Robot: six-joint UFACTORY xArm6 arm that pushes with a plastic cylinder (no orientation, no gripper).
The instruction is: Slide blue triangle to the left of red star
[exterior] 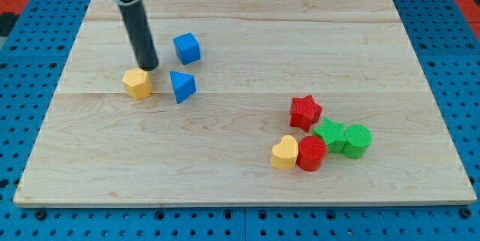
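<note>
Resting on the wooden board [240, 38] toward the view's left, the blue triangle [182, 86] lay well apart from the red star [305, 112]. My tip [149, 67] stood just left of the triangle, at the upper edge of the yellow hexagon [137, 83]. A blue cube [187, 48] sat above the triangle. The rod carried no jaws. Near the star clustered a green star [330, 134], green cylinder [357, 140], red cylinder [311, 153] and yellow heart [284, 153].
</note>
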